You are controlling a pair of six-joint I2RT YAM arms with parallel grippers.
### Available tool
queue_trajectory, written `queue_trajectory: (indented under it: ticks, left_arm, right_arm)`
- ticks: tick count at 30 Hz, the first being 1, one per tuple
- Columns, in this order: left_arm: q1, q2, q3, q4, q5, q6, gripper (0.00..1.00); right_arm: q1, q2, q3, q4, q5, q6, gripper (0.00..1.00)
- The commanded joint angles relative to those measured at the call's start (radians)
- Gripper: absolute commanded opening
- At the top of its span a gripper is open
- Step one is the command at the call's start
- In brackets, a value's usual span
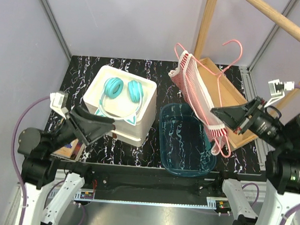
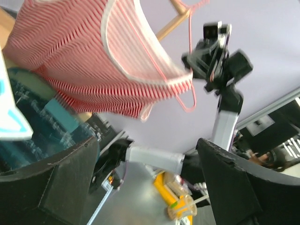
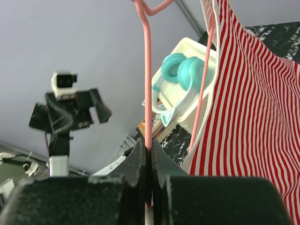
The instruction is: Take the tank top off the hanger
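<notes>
Tank top (image 1: 194, 90) is on the hanger (image 1: 233, 61), held in the air centre-right of the top view. It sits above the tub's (image 1: 185, 168) far-right rim and the wooden tray (image 1: 237, 100). One end points to upper centre; the other hangs lower right, past the tub's right edge. The hanger hook points up, upper right of the frame.

Right gripper (image 1: 214, 113) is clamped on the hanger wire. In the right wrist view the pink wire (image 3: 148, 93) runs straight down into the closed fingers (image 3: 148, 157), with striped fabric (image 3: 248, 122) just beside them on the right.

Left gripper (image 1: 107, 126) is at lower left of the top view, fingers spread wide, holding nothing. It is well apart from the tank top, at the near-left edge of the white box (image 1: 139, 127). Its wrist view shows both fingers (image 2: 47, 187) far apart at the bottom, the tank top (image 2: 84, 61) at upper left and the right gripper (image 2: 192, 61) beside it at upper right.

Teal headphones (image 1: 122, 90) lie on top of the box, left of the tub. Wooden poles (image 1: 278, 21) cross the upper right.
</notes>
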Motion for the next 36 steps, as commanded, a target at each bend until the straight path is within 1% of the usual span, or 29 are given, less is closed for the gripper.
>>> queue_trajectory:
  ticks: [1,4,5,6,7,9,10,11,12,13,14,15,16,17,18,20,21,22,24,29,32,33,34,36]
  left_arm:
    - [-0.015,0.153,0.087,0.287,0.033,-0.067,0.90]
    - [-0.062,0.308,0.198,0.290,0.036,-0.016,0.90]
    - [-0.128,0.348,0.254,0.290,0.028,-0.004,0.90]
    - [-0.172,0.430,0.288,0.291,0.005,0.034,0.90]
    - [-0.266,0.472,0.322,0.288,-0.012,0.060,0.90]
    - [-0.353,0.555,0.442,0.230,-0.067,0.165,0.90]
    - [-0.436,0.630,0.495,0.180,-0.099,0.223,0.88]
    - [-0.479,0.672,0.607,0.052,-0.142,0.348,0.88]
    - [-0.519,0.705,0.661,-0.007,-0.238,0.414,0.87]
    - [-0.588,0.770,0.704,-0.058,-0.289,0.473,0.86]
    - [-0.611,0.796,0.785,-0.155,-0.343,0.566,0.84]
    - [-0.637,0.816,0.816,-0.194,-0.453,0.611,0.82]
    - [-0.686,0.854,0.851,-0.234,-0.507,0.655,0.80]
    - [-0.707,0.868,0.858,-0.244,-0.558,0.735,0.79]
    - [-0.725,0.885,0.862,-0.250,-0.646,0.764,0.78]
    - [-0.769,0.945,0.885,-0.273,-0.714,0.838,0.74]
    - [-0.783,0.965,0.896,-0.282,-0.786,0.858,0.73]
    - [-0.809,0.983,0.917,-0.297,-0.825,0.874,0.72]
    - [-0.828,1.037,0.936,-0.302,-0.907,0.909,0.72]
    - [-0.848,1.158,1.032,-0.302,-0.957,0.946,0.71]
    - [-0.849,1.236,1.072,-0.304,-0.946,0.943,0.69]
    - [-0.849,1.265,1.079,-0.304,-0.946,0.943,0.68]
    - [-0.849,1.279,1.085,-0.304,-0.949,0.940,0.63]
    - [-0.851,1.298,1.086,-0.302,-0.975,0.935,0.57]
  right_arm:
    - [-0.003,-0.045,-0.034,0.091,-0.069,0.061,0.00]
    - [-0.003,-0.062,-0.063,0.091,-0.057,0.079,0.00]
    - [-0.003,-0.066,-0.070,0.091,-0.052,0.085,0.00]
    - [-0.003,-0.066,-0.084,0.089,-0.046,0.090,0.00]
    - [-0.003,-0.068,-0.089,0.085,-0.044,0.093,0.00]
    - [-0.003,-0.072,-0.098,0.069,-0.037,0.091,0.00]
    - [-0.003,-0.077,-0.100,0.065,-0.034,0.091,0.00]
    - [-0.003,-0.083,-0.103,0.056,-0.032,0.090,0.00]
    - [-0.003,-0.088,-0.103,0.036,-0.026,0.087,0.00]
    - [-0.003,-0.089,-0.101,0.022,-0.020,0.076,0.00]
    - [-0.003,-0.100,-0.098,0.006,-0.015,0.068,0.00]
    - [-0.003,-0.106,-0.098,-0.021,-0.003,0.062,0.00]
    - [-0.003,-0.112,-0.101,-0.033,0.000,0.052,0.00]
    - [-0.003,-0.127,-0.106,-0.046,0.005,0.047,0.00]
    - [-0.003,-0.137,-0.112,-0.063,0.008,0.044,0.00]
    - [-0.003,-0.161,-0.124,-0.087,0.017,0.030,0.00]
    - [-0.003,-0.169,-0.127,-0.112,0.032,0.019,0.00]
    - [-0.003,-0.177,-0.130,-0.124,0.040,0.015,0.00]
    - [-0.003,-0.200,-0.141,-0.153,0.051,0.007,0.00]
    - [-0.003,-0.246,-0.155,-0.236,0.094,-0.027,0.00]
    - [-0.003,-0.275,-0.152,-0.265,0.101,-0.024,0.00]
    - [-0.003,-0.279,-0.146,-0.276,0.106,-0.027,0.00]
    - [-0.003,-0.293,-0.133,-0.288,0.112,-0.028,0.00]
    - [-0.003,-0.308,-0.126,-0.326,0.127,-0.034,0.00]
